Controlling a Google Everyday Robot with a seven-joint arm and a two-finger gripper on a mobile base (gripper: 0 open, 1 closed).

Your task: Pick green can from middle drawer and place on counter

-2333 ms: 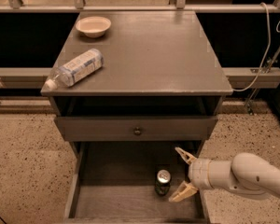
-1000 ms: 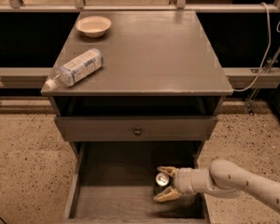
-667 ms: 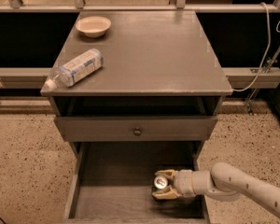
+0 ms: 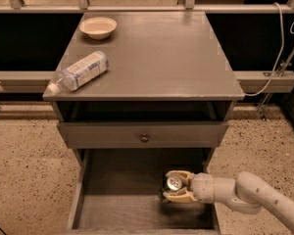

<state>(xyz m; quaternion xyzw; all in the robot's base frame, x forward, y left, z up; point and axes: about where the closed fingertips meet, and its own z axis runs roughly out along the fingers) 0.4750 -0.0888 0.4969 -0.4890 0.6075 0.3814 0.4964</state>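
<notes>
gripper (image 4: 169,185) first: we see its two tan fingers clenched on the green can (image 4: 174,182), one on each side of the silver lid. it is low in the middle drawer (image 4: 112,212), toward the drawer's right side. we judge the grasp done. lifting the can out and setting it on the counter (image 4: 161,58) are still to do.

from the left, the clear bottle (image 4: 81,71) lies on its side at the counter's left edge and the bowl (image 4: 98,27) stands behind it. the counter's middle and right show plain wood, where the can could go. below, the drawer front with its knob (image 4: 144,137) is shut. the arm (image 4: 245,192) reaches in from the lower right.

a couple of seconds ago the fingers were spread wide beside the can, and then they came round it. now the can sits slightly higher in the view, so we think the lift is starting. we cannot tell whether the can has left the drawer floor.
</notes>
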